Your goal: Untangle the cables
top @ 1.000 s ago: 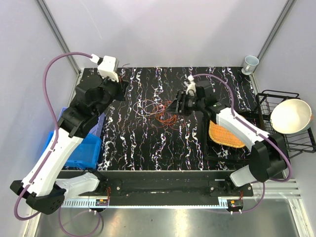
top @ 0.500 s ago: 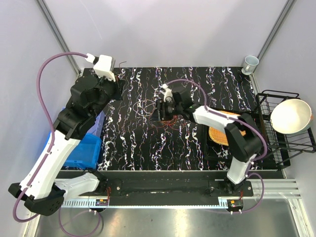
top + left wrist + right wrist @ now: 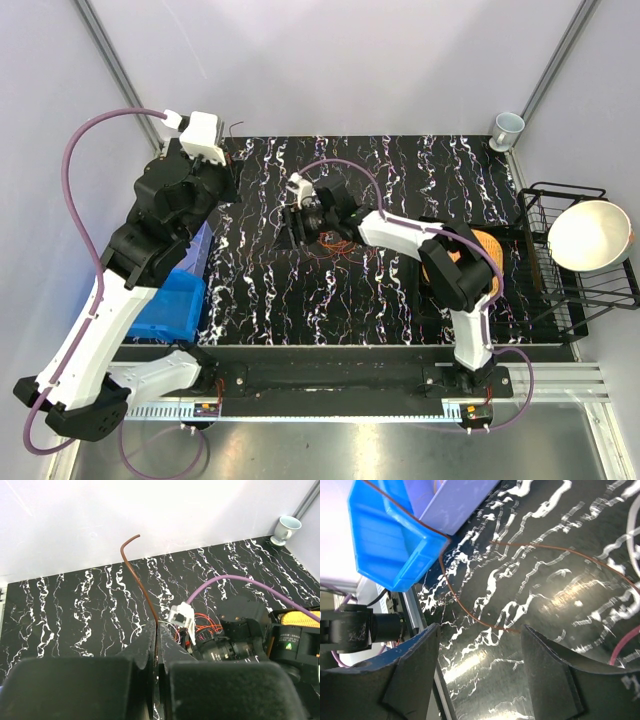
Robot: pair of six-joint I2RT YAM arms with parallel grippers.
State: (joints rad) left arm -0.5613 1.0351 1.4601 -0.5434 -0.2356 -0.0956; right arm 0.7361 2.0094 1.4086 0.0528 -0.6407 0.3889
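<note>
Left fingers (image 3: pixel 142 650) pinched on a brown cable (image 3: pixel 142 587), right fingers (image 3: pixel 555 675) spread wide, empty, low over the bench (image 3: pixel 400 290), beside the tangled cables (image 3: pixel 338 240)

- The left gripper (image 3: pixel 156 632) fills the bottom edge, its jaws pressed together on a brown cable (image 3: pixel 141 587).
- The cable rises from the fingertips, leans left, and hooks over to the right at its free end.
- Just right of the gripper, the right arm (image 3: pixel 240 630) sits low over the black marbled counter (image 3: pixel 75 610), with a mauve hose (image 3: pixel 235 578) arching from it.
- Red cables (image 3: pixel 207 625) loop beside the arm's white plug (image 3: pixel 181 617).
- A cup (image 3: pixel 288 527) stands at the far right corner.
</note>
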